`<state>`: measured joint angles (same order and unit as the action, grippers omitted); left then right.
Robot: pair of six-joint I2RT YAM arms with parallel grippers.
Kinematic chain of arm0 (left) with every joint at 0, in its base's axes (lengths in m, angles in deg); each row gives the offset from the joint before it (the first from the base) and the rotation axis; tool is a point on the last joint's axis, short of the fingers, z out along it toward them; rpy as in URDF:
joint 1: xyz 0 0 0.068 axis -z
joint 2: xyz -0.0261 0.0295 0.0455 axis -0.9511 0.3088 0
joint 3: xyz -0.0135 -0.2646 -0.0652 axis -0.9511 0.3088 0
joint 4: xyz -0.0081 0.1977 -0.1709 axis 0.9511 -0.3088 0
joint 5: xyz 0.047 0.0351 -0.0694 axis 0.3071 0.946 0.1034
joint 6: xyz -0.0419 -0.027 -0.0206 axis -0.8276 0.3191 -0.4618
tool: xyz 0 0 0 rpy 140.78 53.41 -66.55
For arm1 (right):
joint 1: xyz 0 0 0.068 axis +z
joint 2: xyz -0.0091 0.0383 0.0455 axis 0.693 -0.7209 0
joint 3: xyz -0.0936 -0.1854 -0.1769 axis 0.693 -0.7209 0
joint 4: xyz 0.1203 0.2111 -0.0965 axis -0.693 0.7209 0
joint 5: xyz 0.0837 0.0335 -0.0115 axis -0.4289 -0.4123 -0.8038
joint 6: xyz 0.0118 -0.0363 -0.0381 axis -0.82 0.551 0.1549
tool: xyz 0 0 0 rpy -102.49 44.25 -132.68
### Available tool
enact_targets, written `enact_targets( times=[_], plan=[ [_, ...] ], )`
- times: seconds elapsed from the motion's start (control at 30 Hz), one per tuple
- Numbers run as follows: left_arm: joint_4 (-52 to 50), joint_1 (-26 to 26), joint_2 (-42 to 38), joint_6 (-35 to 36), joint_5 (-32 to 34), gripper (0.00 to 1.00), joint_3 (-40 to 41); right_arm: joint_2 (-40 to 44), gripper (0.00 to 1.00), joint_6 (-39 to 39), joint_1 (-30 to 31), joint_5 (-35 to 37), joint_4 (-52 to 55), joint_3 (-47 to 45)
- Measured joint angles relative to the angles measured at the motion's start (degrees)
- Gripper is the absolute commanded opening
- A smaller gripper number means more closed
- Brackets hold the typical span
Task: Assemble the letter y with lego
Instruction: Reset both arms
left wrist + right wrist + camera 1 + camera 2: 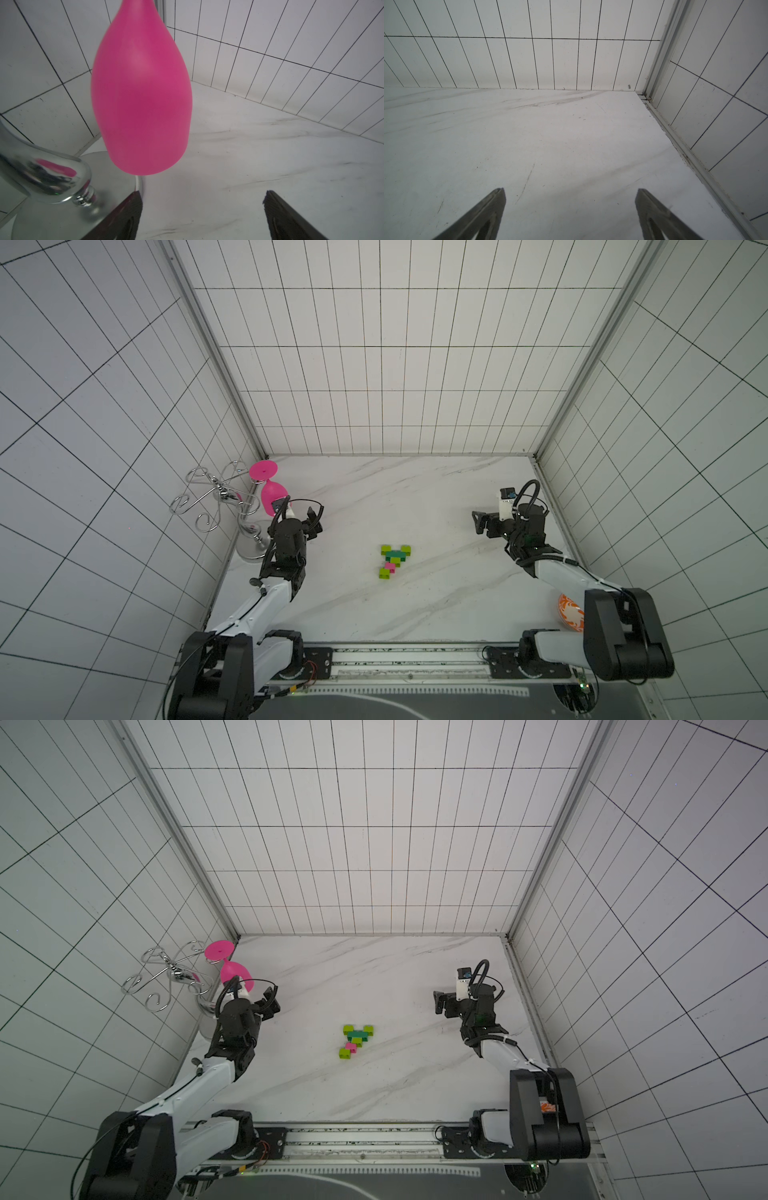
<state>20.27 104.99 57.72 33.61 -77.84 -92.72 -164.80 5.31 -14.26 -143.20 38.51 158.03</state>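
Observation:
The letter y (394, 560) (356, 1041) lies flat on the marble table at mid-table in both top views. It is made of lego: two lime tips (386, 549), a dark green crossbar (395, 557), a pink brick (390, 565) and a lime foot (384, 573). My left gripper (297, 511) (202, 194) stands open and empty far to its left, just below the pink goblet. My right gripper (478, 522) (571, 190) is far to its right, its fingers wide apart over bare table. Neither wrist view shows the bricks.
A pink goblet (272, 493) (141, 93) hangs upside down from a chrome wire rack (216, 497) at the back left; the rack's round base (62, 218) is beside my left finger. An orange patterned object (569, 610) sits behind the right arm. Tiled walls enclose three sides.

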Motion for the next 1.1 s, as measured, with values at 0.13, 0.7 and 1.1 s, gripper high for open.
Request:
enact_targets(
  times=[0.13, 0.7, 1.1],
  plan=[
    [0.2, 0.0, 0.0, 0.0, 0.0, 0.63, 0.0, -0.4, 0.26, 0.0, 0.0, 0.0, 0.5, 0.6],
    [0.9, 0.0, -1.7, 0.0, -0.6, 0.63, 0.0, -2.3, 0.4, -1.7, 0.0, 1.3, 2.2, 3.1],
    [1.2, 0.0, -1.9, 0.0, -0.7, 0.63, 0.0, -2.3, 0.46, -3.1, -0.5, 5.9, 2.6, 3.5]
  ],
)
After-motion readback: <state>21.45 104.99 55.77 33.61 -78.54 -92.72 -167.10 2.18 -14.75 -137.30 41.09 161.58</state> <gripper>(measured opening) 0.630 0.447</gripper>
